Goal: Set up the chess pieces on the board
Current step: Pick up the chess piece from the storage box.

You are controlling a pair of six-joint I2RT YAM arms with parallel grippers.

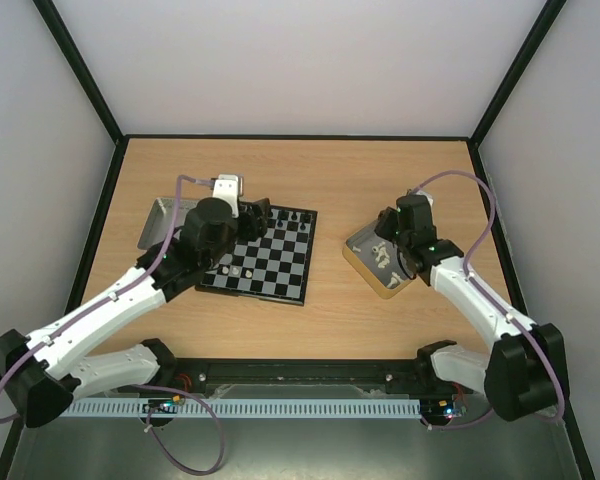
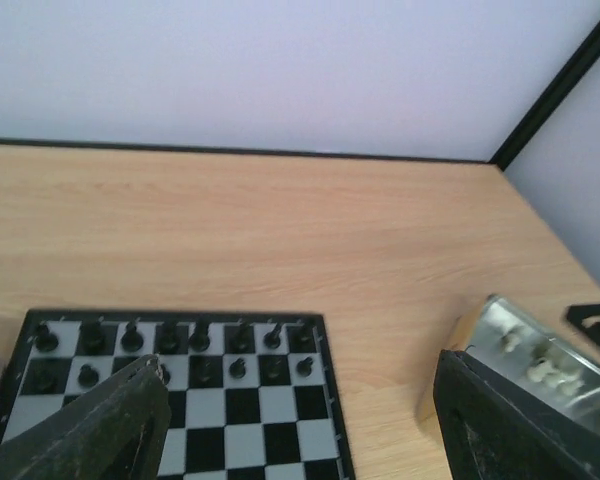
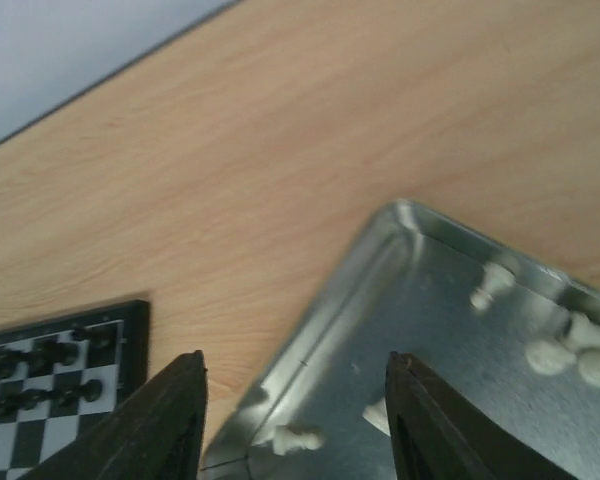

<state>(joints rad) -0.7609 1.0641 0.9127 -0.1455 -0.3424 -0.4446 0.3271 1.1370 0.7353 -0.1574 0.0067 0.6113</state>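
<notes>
The left gripper (image 2: 300,360) hangs with jaws wide apart and empty over the board (image 2: 242,405). Just beyond its fingertips stand two rows of black pieces (image 2: 170,342). The right gripper (image 3: 295,357) is parted too, gripping nothing, above a corner of the tin (image 3: 360,270). One of the chess pieces (image 3: 292,437) lies between its fingers, and others lie ahead to its right.

Two white-and-black arms reach from the near edge. The left arm (image 1: 100,310) stretches far and rightward, the left claw (image 2: 299,358) with its fingers spread wide, nothing between them. The right arm (image 1: 475,290) angles far and leftward, wrist tipped down, the right claw (image 3: 295,356) parted, gripping nothing.
</notes>
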